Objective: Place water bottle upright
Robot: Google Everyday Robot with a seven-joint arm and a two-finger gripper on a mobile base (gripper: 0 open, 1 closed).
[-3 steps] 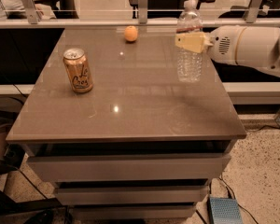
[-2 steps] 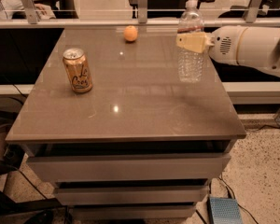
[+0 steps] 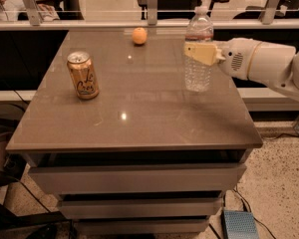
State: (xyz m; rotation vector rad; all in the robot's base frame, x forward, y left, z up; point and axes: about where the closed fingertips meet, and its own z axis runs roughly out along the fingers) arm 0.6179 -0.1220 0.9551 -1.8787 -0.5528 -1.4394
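The water bottle [image 3: 198,51] is clear and ribbed, with a white cap and a thin label band. It is held upright just above the right part of the grey table [image 3: 134,118], base off the surface. My gripper [image 3: 201,53] reaches in from the right on the white arm [image 3: 261,61]. Its tan fingers [image 3: 203,53] are shut around the bottle's middle.
A gold soda can [image 3: 82,75] stands on the left of the table. An orange [image 3: 139,36] lies near the far edge. A rail with posts runs behind the table. Drawers sit under the tabletop, and a blue box [image 3: 239,224] lies on the floor at the right.
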